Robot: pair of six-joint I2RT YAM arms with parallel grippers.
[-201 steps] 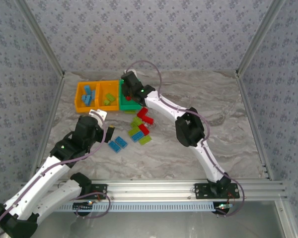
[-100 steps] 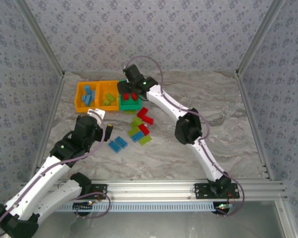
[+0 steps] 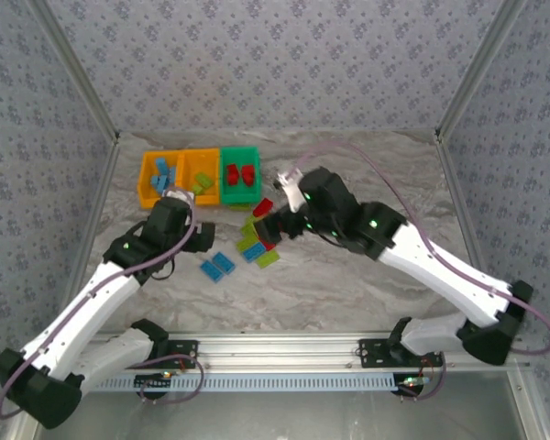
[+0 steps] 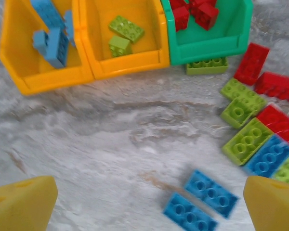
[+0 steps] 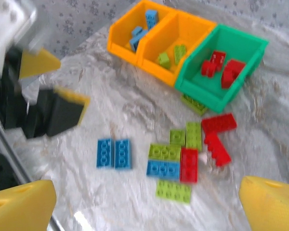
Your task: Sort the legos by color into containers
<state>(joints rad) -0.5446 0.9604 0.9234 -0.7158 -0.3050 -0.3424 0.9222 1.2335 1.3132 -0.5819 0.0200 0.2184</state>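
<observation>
The left end effector hung open over the counter, its fingers spread wide. Two blue legos lay side by side just ahead and to its right, their long axes slanting across its opening. Farther on, the right end effector, also open, hovered above the mixed cluster and was probably the nearer arm to it. Beyond stood the containers, partly filled by colour.

We see the left arm reach from the near-left corner of the table toward its middle, the left gripper spread wide. The right arm bends in from the near-right corner, the right gripper likewise parted, seemingly empty.
</observation>
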